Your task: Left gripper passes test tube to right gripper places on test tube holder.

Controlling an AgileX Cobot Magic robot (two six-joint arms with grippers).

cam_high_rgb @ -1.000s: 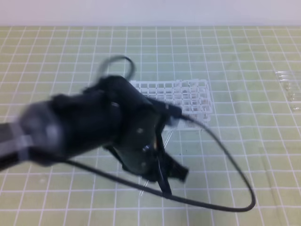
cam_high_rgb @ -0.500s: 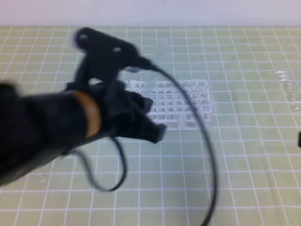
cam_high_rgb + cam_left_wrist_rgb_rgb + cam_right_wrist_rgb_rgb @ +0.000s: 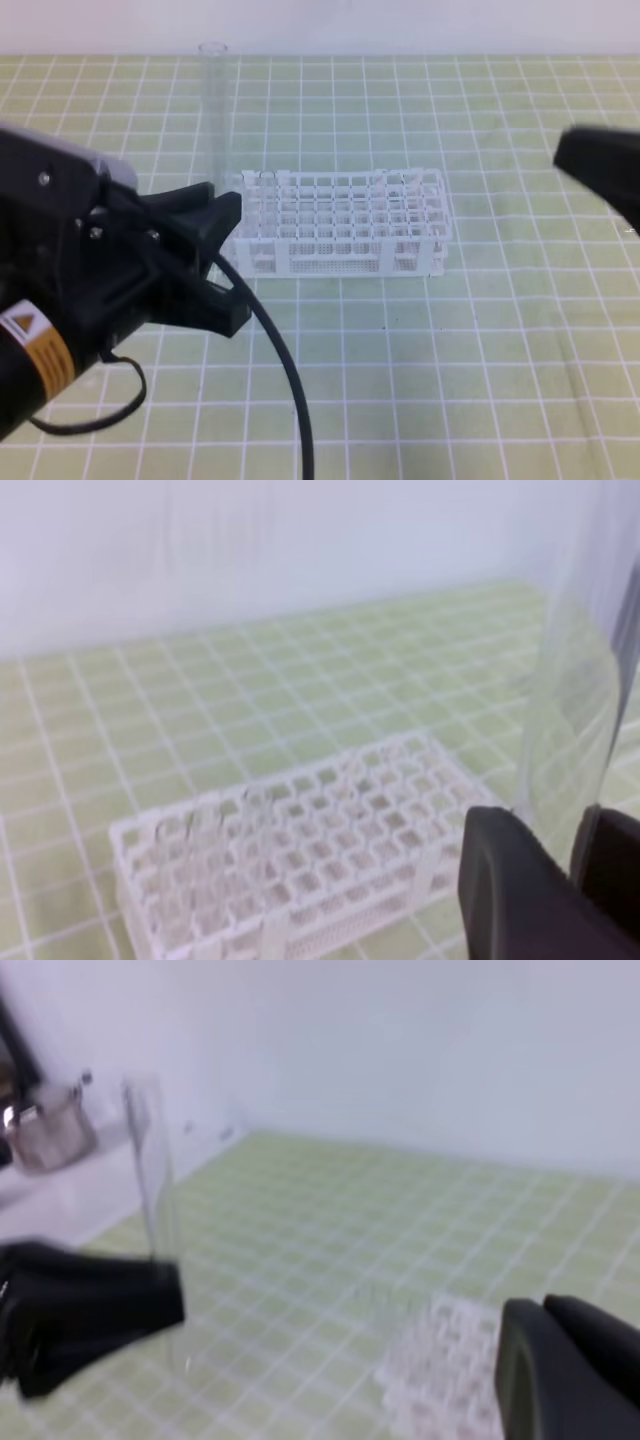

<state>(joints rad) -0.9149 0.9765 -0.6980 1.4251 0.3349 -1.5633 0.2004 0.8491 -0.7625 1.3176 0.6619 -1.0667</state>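
Note:
My left gripper point(image 3: 220, 212) sits at the left, shut on the test tube point(image 3: 213, 110), which stands upright above its fingers. The clear tube point(image 3: 572, 690) rises between the black fingers point(image 3: 515, 885) at the right of the left wrist view. The white test tube holder point(image 3: 345, 225) lies on the mat just right of the left gripper, its grid of holes with at least one clear tube standing at the left end. My right gripper point(image 3: 603, 172) hangs blurred at the right edge, well apart from the tube. From the right wrist view its fingers point(image 3: 560, 1360) look pressed together, with the tube point(image 3: 152, 1170) far to the left.
A green mat point(image 3: 420, 360) with a white grid covers the table. The left arm's black cable point(image 3: 285, 375) loops down across the front. A pale wall point(image 3: 400, 25) closes the far edge. The holder point(image 3: 300, 840) fills the lower middle of the left wrist view.
The left arm has pulled back to the left and now holds the tube upright beside the holder. The right gripper has come into view at the right edge.

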